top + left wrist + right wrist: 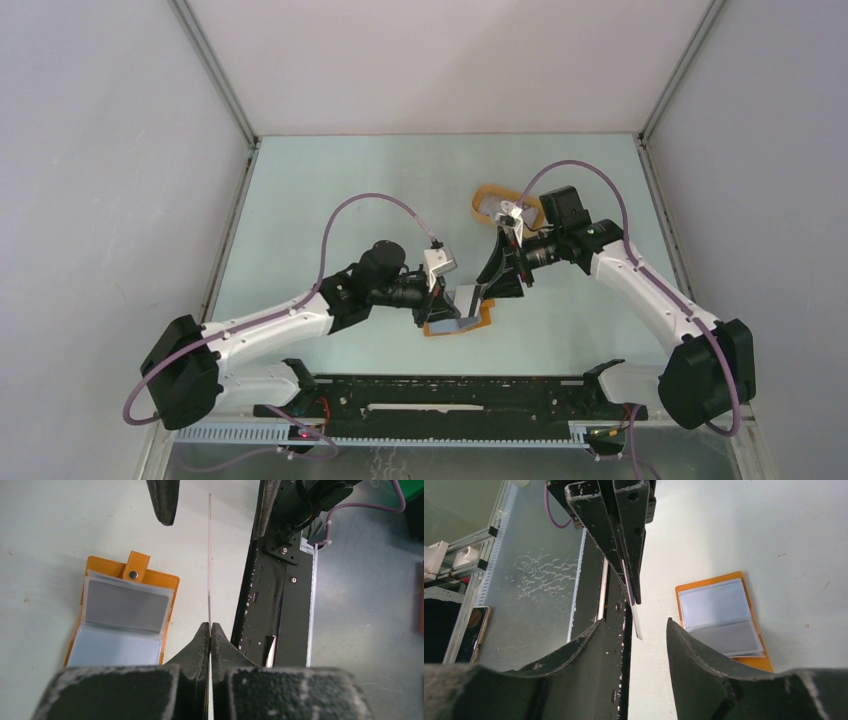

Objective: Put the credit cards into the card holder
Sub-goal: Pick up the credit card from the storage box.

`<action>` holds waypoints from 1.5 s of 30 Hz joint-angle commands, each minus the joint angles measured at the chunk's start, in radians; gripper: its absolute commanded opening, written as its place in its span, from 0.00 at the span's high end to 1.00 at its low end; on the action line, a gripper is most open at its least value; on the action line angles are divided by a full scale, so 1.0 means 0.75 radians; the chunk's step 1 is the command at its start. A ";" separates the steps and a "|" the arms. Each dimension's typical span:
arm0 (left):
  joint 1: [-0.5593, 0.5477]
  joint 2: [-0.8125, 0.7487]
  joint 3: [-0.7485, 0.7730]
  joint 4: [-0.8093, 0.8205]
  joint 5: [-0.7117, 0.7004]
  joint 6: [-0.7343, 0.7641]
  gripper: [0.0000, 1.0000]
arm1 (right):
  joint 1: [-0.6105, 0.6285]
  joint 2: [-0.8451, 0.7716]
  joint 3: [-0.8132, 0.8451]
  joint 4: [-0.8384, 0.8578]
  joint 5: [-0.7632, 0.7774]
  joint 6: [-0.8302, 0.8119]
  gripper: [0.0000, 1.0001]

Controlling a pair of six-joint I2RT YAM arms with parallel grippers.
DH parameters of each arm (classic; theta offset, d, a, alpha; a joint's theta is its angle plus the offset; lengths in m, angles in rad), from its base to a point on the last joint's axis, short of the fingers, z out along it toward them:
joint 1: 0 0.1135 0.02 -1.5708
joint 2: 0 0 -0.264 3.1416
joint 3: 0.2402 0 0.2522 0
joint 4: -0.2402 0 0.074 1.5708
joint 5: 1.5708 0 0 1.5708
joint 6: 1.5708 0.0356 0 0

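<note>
Leaning in from both sides over the pale table (330,190), the left arm (270,325) and right arm (640,285) meet near its front middle. The oval orange tray (478,200) sits further back, partly hidden by the right arm. Flat on the table just below the grippers lies the card holder (122,615), opened out, tab and snap at one end, a grey card (125,605) showing in a clear sleeve. The left gripper (210,626) is pressed together on a thin pale card (209,565), held face up above the table over the holder. The right gripper (635,621) stands spread, one finger either side of that card's free end, touching neither face.
</note>
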 commanded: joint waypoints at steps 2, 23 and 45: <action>0.003 0.025 0.096 -0.057 0.022 0.059 1.00 | 0.017 0.002 0.050 -0.010 -0.032 0.002 0.50; 0.064 -0.194 -0.149 0.097 -0.286 -0.068 0.49 | 0.091 0.127 0.132 -0.141 0.115 -0.129 1.00; 0.167 -0.225 -0.577 0.831 -0.314 -0.485 0.33 | 0.100 0.404 0.179 -0.035 0.201 0.190 1.00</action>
